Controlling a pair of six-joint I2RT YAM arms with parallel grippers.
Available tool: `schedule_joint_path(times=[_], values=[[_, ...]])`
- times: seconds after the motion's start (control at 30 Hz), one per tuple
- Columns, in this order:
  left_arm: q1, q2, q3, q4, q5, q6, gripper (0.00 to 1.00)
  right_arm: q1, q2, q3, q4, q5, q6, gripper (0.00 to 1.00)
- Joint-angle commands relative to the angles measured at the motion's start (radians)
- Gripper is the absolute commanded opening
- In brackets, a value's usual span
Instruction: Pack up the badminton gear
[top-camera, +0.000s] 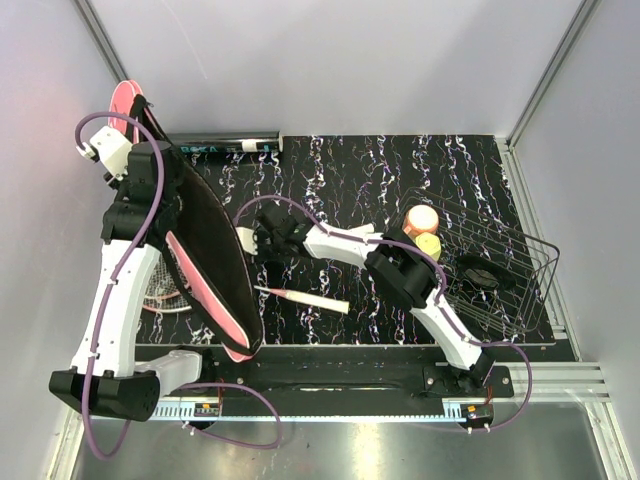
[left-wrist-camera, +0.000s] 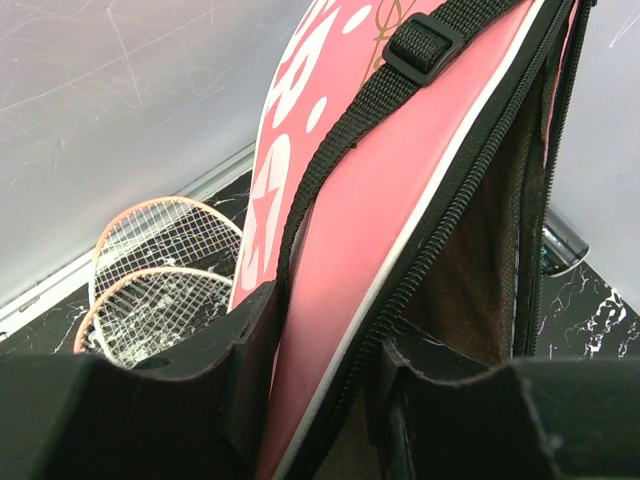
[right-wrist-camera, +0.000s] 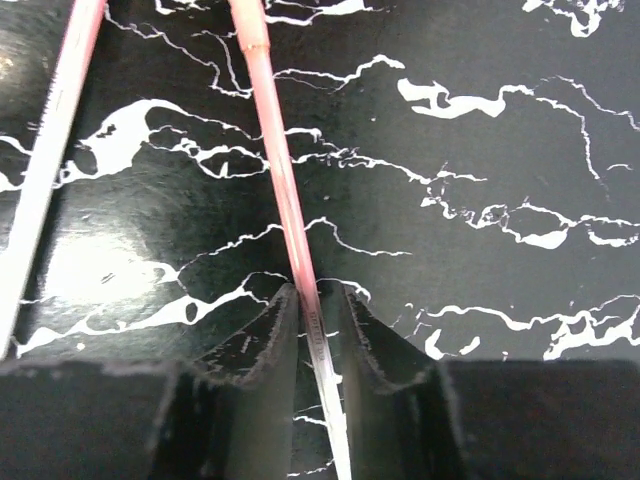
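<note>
My left gripper (top-camera: 172, 205) is shut on the edge of the long pink racquet cover (top-camera: 215, 285) and holds it lifted and unzipped, its dark inside showing. In the left wrist view the cover (left-wrist-camera: 400, 200) is clamped between my fingers (left-wrist-camera: 235, 350). Two pink-red racquets lie under it, their heads (left-wrist-camera: 165, 270) side by side on the table. My right gripper (top-camera: 258, 240) is closing on one racquet's thin shaft (right-wrist-camera: 275, 150); the other shaft (right-wrist-camera: 55, 140) lies to its left. A white handle (top-camera: 320, 302) lies on the table. The black tube (top-camera: 225, 146) lies at the back left. No shuttlecocks show.
A black wire basket (top-camera: 520, 285) stands at the right with a dark object inside. Two small round things, one peach and one yellow, sit at its left edge. The table is black marbled (top-camera: 380, 170), with grey walls behind and at both sides.
</note>
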Motion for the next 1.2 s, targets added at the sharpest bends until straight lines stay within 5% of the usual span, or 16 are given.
schedule_joint_path(times=[0.0, 0.1, 0.4, 0.57, 0.83, 1.17], values=[[0.013, -0.004, 0.005, 0.066, -0.037, -0.021, 0.0, -0.003, 0.021, 0.0, 0.066, 0.112, -0.177, 0.21], [0.016, -0.002, 0.003, 0.068, -0.057, -0.021, 0.0, -0.006, 0.038, 0.004, 0.07, 0.143, -0.346, 0.0], [0.019, -0.001, -0.014, 0.068, -0.118, -0.029, 0.0, -0.069, -0.071, 0.046, 0.058, 0.206, -0.602, 0.0], [0.019, -0.004, -0.021, 0.066, -0.143, -0.036, 0.0, -0.115, -0.148, 0.056, 0.052, 0.362, -0.72, 0.0], [0.02, 0.025, -0.046, 0.081, -0.129, -0.059, 0.0, -0.253, -0.329, -0.015, -0.02, 0.471, -0.552, 0.0], [0.085, 0.024, -0.194, 0.202, 0.078, -0.201, 0.0, -0.285, -0.496, -0.146, -0.16, 0.557, -0.254, 0.0]])
